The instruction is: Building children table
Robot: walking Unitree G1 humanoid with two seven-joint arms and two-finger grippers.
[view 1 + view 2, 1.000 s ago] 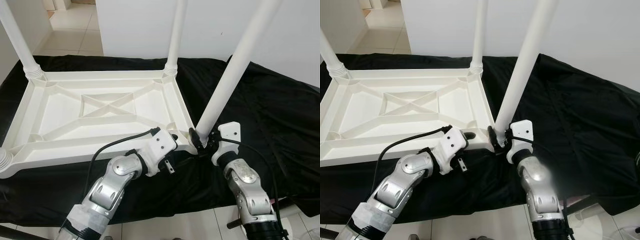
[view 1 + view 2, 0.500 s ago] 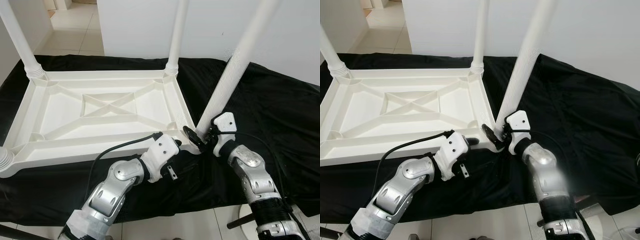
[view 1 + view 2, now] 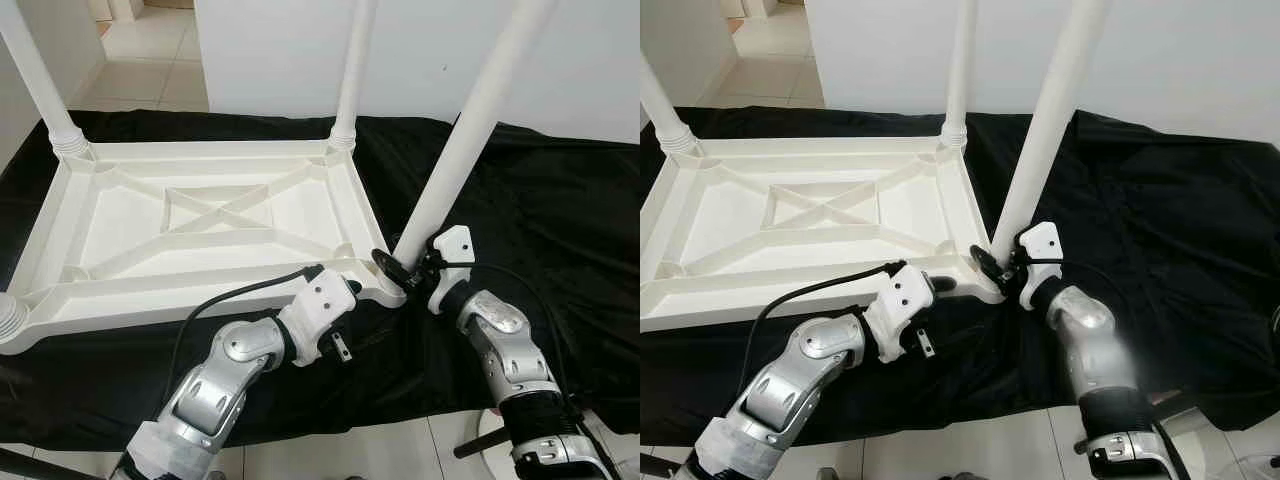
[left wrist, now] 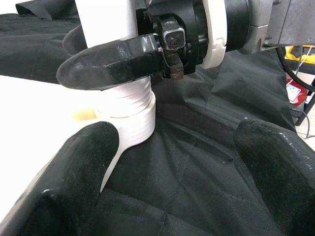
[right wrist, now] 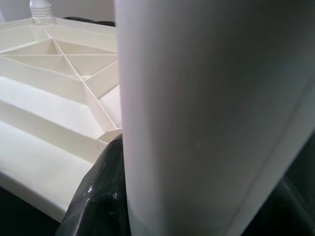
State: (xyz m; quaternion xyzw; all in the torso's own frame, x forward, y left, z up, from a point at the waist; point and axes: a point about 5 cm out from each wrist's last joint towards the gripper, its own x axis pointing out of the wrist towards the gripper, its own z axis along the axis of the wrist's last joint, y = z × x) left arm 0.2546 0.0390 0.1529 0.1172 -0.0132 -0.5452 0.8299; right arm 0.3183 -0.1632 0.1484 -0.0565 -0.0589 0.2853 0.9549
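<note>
Tabletop (image 3: 200, 225) lies upside down on the black cloth (image 3: 540, 220) before you. At its near right corner your right gripper (image 3: 400, 272) clasps the base of the white leg (image 3: 455, 150); your left gripper (image 4: 172, 147) waits spread apart just beside that corner.

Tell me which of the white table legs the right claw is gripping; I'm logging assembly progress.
The tilted leg at the tabletop's near right corner; the right claw clamps its base. The other legs stand ungripped in their sockets.
</note>
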